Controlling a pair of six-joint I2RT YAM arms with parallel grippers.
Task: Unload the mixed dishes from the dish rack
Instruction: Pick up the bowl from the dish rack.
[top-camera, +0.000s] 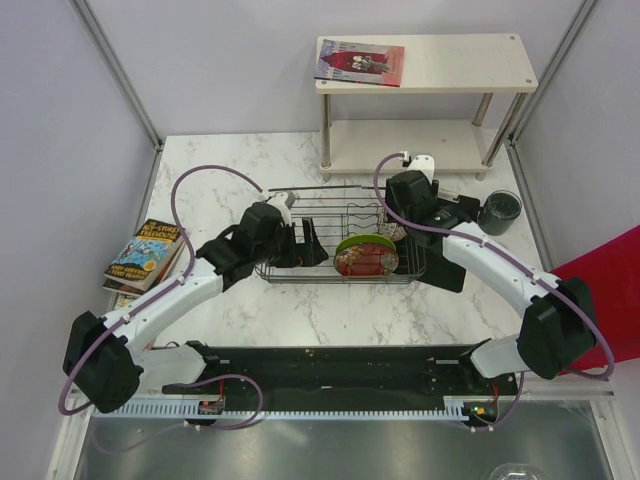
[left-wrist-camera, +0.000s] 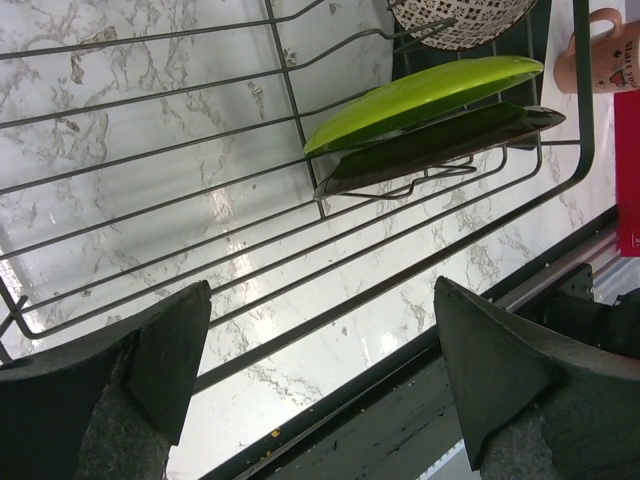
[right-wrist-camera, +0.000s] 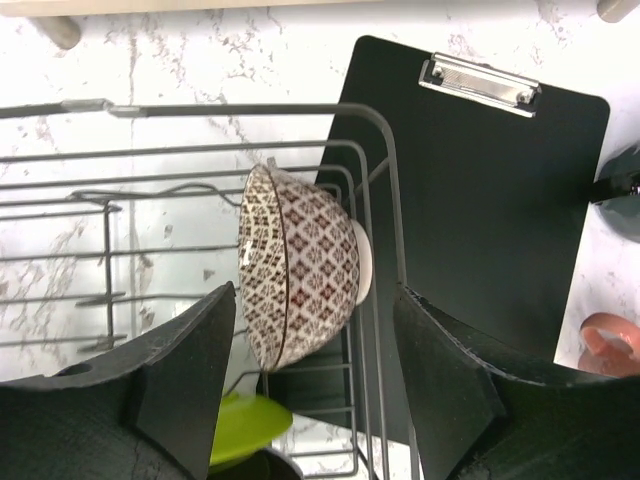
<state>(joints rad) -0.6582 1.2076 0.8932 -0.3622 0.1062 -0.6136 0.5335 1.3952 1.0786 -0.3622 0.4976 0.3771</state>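
Left gripper (left-wrist-camera: 322, 305): jaws gaping wide, gripping nothing, hovering over dish rack (left-wrist-camera: 582, 100).
Right gripper (right-wrist-camera: 315, 300): I am holding jaws wide, empty, framing patterned bowl (right-wrist-camera: 300, 265) standing on edge between dividers.
Lime-green plate (left-wrist-camera: 425, 95), red dish (top-camera: 366, 260): leaning together in rack.
Pink cup (left-wrist-camera: 600, 50), dark cup (top-camera: 499, 212): sitting outside rack.

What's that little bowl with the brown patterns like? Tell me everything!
The small round cream bowl with a dark brown diamond pattern looks ceramic, with a plain pale foot ring. It stands on its edge between the upright dividers of the dark wire dish rack, leaning on the wires. The open jaws of the right gripper flank it; contact is unclear.
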